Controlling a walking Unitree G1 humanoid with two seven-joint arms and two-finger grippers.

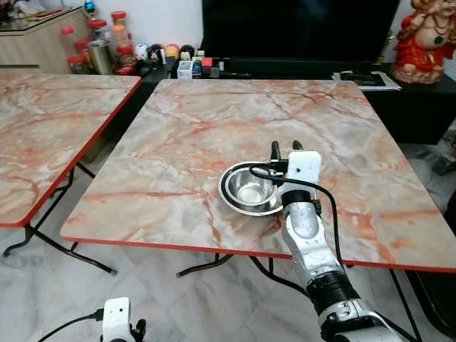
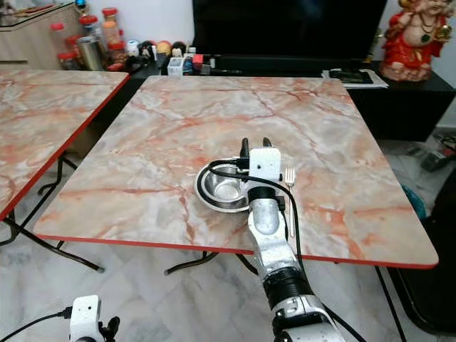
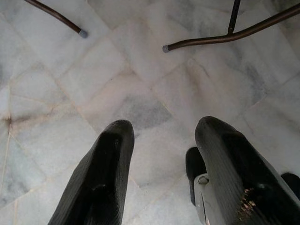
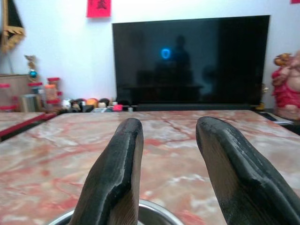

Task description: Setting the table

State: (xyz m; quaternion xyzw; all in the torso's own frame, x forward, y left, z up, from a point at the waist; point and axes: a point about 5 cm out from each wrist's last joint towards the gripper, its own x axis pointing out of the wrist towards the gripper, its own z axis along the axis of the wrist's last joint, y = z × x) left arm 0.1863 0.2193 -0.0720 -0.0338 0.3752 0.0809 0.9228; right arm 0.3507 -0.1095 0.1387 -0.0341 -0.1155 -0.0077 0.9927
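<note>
A small steel bowl (image 1: 249,189) sits inside a wider shallow steel dish near the front edge of the marble-patterned table (image 1: 214,121). My right gripper (image 1: 286,147) hovers well above the bowl's right side and is open, with nothing between its black fingers (image 4: 119,159); the bowl's rim (image 4: 154,208) lies below them. A fork (image 2: 290,187) lies on the table just right of that arm. My left gripper (image 3: 165,124) hangs low beside me over the floor, open and empty.
A second marble table (image 1: 43,121) stands to the left across a narrow gap. Behind are a black TV (image 1: 299,28), a low cabinet with jars (image 1: 107,43) and a red statue (image 1: 427,43). Folding table legs (image 3: 225,35) cross the marble floor.
</note>
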